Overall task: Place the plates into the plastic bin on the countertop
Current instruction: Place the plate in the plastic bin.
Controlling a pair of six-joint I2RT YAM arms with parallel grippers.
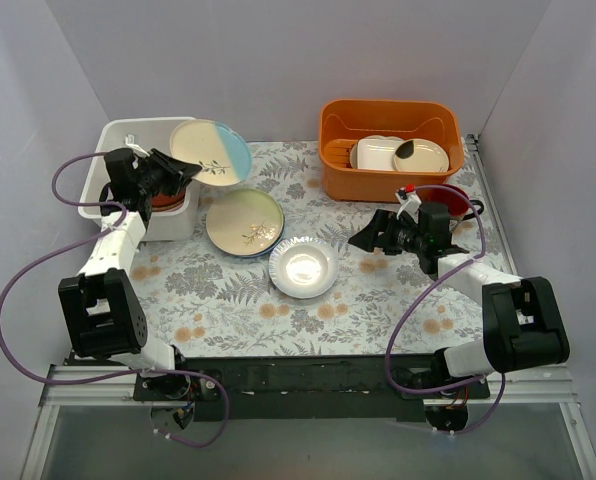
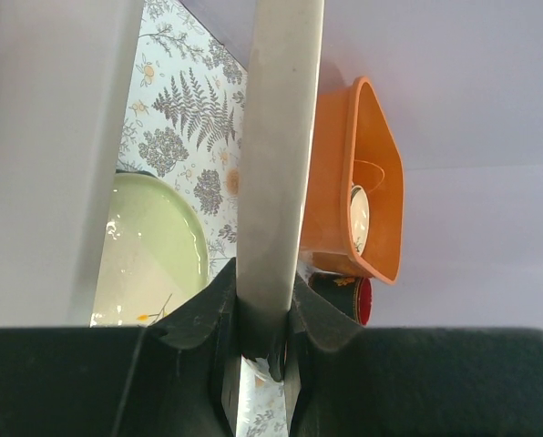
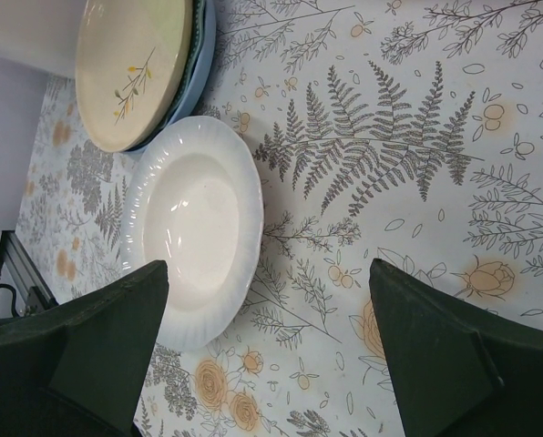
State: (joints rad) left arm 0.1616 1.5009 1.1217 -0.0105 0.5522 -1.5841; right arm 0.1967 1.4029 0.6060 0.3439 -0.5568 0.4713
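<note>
Walling the ferny countertop [image 1: 218,300], white panels [image 1: 278,60] frame a left claw [image 1: 185,171] pinching a plate [image 1: 210,152] and a spread right claw [image 1: 363,239].

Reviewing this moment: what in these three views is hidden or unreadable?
Top view: the left pincer and the held plate cover the bin; the plates inside cannot be counted.
Top and right wrist views: the blue plate shows only a rim under the cream-green plate.
Left wrist view: the held plate is edge-on, its face hidden.
</note>
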